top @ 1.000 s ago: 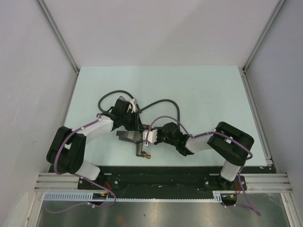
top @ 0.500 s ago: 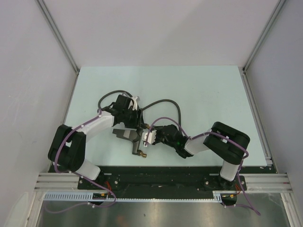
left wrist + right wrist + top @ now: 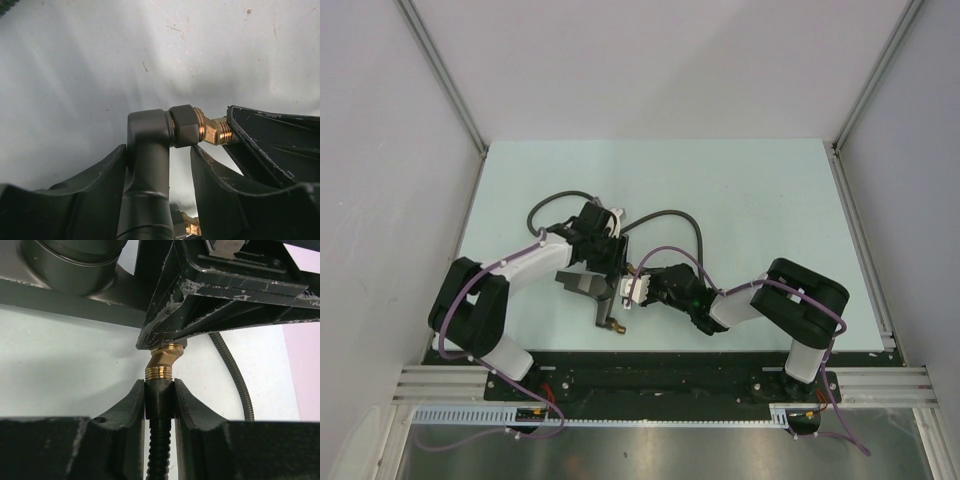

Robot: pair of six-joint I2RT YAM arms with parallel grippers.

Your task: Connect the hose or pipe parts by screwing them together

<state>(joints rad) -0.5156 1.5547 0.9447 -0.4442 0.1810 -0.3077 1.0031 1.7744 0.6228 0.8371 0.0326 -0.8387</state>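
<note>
Seen from above, the forked fitting lies between the two arms, its free brass tip pointing toward their bases, and the hose loops away behind it. The left gripper stands just behind the fitting and the right gripper just to its right. Since a second ago the left gripper has opened its fingers around the fitting, and the brass tip has swung a little toward the left arm's side. In the left wrist view its fingers stand apart, straddling the fitting's stem with light showing on one side, so they clamp nothing. The hose's dark collar meets the fitting's brass end. In the right wrist view the right gripper is pinched on the hose's dark collar, directly below the fitting. The left gripper has probably let go to take a fresh hold for another twist. Whether the thread is seated I cannot tell.
</note>
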